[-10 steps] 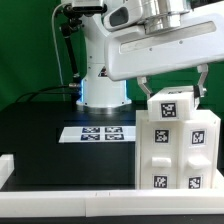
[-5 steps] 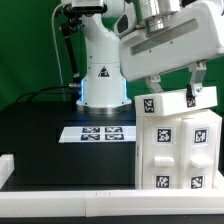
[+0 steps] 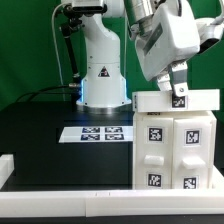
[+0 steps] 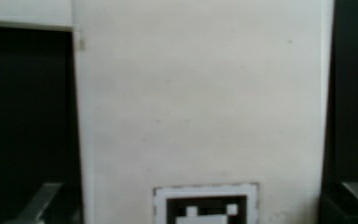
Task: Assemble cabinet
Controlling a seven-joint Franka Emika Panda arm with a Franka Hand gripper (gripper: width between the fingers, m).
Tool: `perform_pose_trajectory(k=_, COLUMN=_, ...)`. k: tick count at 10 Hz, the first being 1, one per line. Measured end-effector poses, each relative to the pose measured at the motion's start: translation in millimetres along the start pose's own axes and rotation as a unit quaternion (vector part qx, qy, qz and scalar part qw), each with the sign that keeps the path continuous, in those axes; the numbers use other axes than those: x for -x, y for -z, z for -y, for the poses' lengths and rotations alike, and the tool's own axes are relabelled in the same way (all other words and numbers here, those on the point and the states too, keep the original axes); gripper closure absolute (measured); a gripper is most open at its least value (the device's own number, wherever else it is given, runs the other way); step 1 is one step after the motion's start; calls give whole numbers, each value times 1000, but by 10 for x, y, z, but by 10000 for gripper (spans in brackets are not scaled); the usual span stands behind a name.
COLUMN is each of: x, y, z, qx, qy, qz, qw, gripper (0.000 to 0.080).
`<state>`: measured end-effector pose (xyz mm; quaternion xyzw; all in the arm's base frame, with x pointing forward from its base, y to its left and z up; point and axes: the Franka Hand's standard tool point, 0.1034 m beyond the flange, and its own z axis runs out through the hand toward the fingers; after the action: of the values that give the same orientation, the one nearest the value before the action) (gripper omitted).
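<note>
At the surface's (image 3: 40,130) right edge, our fingers (image 3: 176,92) straddle the cabinet's (image 3: 175,140) top panel, seemingly clamping it. We should keep it level and lower squarely.

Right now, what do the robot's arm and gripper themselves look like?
The arm is glossy white with rounded joint shells and a small dark logo mark on its base column. A black cable bundle runs down beside it at the exterior view's left. The gripper has a blocky light grey-white body and silver-grey fingers.
</note>
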<state>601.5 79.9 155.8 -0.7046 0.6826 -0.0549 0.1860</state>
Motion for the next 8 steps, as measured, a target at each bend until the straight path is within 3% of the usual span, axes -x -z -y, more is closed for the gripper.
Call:
perform_pose_trajectory(k=4, x=-6, y=-4, z=-16, qx=-1, qy=-181, qz=8, qw=983, gripper=241)
perform_pose_trajectory(k=8, x=-23, y=-3, z=-18, qx=-2, qy=-268, qz=20, qw=963, gripper=241)
